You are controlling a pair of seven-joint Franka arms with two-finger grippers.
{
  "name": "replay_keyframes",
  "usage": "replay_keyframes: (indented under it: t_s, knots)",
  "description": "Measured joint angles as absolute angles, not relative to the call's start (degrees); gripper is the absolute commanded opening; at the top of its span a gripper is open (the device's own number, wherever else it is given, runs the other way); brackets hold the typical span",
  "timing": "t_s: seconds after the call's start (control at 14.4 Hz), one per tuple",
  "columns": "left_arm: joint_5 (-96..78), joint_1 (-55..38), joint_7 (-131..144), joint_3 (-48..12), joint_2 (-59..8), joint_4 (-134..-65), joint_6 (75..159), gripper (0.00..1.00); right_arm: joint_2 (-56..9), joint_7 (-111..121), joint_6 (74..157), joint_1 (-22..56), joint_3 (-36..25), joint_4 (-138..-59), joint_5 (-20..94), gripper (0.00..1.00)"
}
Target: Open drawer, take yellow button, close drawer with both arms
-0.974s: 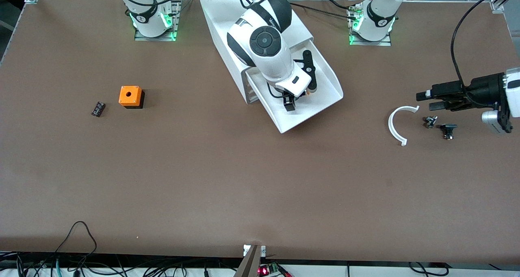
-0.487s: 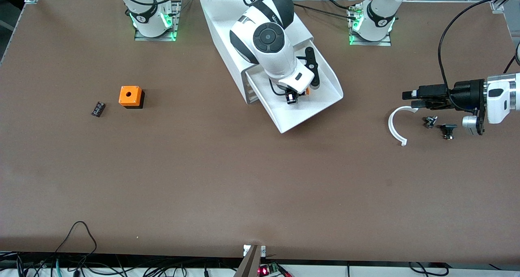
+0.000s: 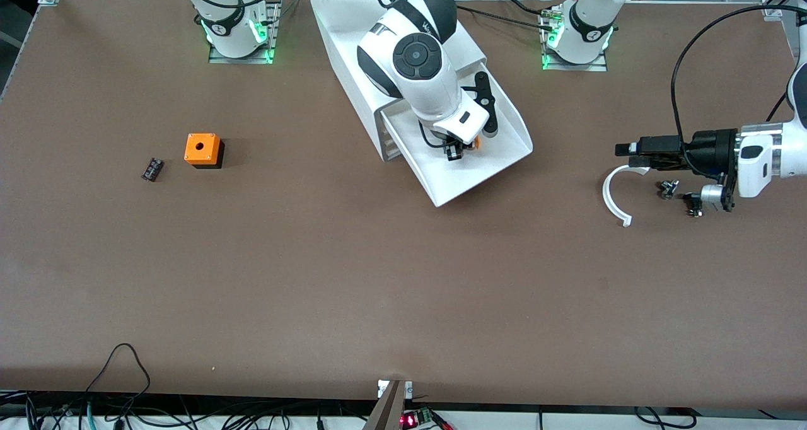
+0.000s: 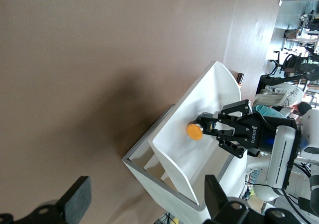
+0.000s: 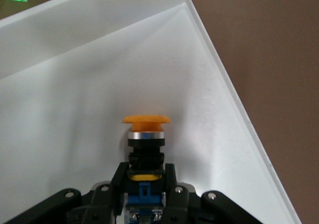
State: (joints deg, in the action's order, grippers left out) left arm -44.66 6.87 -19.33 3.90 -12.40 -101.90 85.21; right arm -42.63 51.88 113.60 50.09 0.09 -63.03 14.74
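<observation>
The top drawer (image 3: 498, 165) stands pulled out of the white cabinet (image 3: 353, 52). My right gripper (image 3: 456, 151) is inside it, shut on the button (image 3: 476, 142). In the right wrist view the fingers (image 5: 117, 181) clamp the black-and-blue body, and the orange cap (image 5: 145, 119) points at the drawer wall (image 5: 75, 84). My left gripper (image 3: 625, 154) is open and empty, over the table beside a white arc part, and points at the drawer. The left wrist view shows the drawer (image 4: 199, 94), the button (image 4: 195, 131) and the right gripper (image 4: 209, 130) past my left gripper (image 4: 147, 204).
A white arc part (image 3: 615, 193) and two small black parts (image 3: 668, 188) (image 3: 693, 204) lie under the left hand. An orange cube with a hole (image 3: 203, 149) and a small black part (image 3: 152, 169) lie toward the right arm's end.
My left gripper has moved from the table's end toward the cabinet, to above the white arc part. My right gripper has shifted slightly toward the cabinet inside the drawer.
</observation>
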Motion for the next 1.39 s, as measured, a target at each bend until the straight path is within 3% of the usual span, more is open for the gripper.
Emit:
replay_keyframes:
  t_s: [0.42, 0.9, 1.18, 1.39]
  knots:
    - [-44.1, 6.8, -17.7, 3.7, -12.4, -102.2, 87.6, 1.00, -41.8, 51.6, 113.8, 50.1, 0.1, -61.6, 14.7, 0.23]
    - [-30.2, 2.1, 5.8, -6.2, -12.6, -103.3, 105.9, 1.00, -33.6, 32.3, 114.1, 43.5, -0.5, -61.1, 14.8, 0.24]
    - [-27.8, -5.9, 20.3, -7.6, -16.1, -106.5, 117.9, 1.00, -33.4, 22.4, 115.9, 37.3, -1.1, -63.1, 14.7, 0.25]
    - [-22.9, -12.0, 32.0, -7.7, -19.1, -106.6, 124.4, 1.00, -33.1, 22.2, 115.8, 32.7, -5.1, -69.8, 14.7, 0.25]
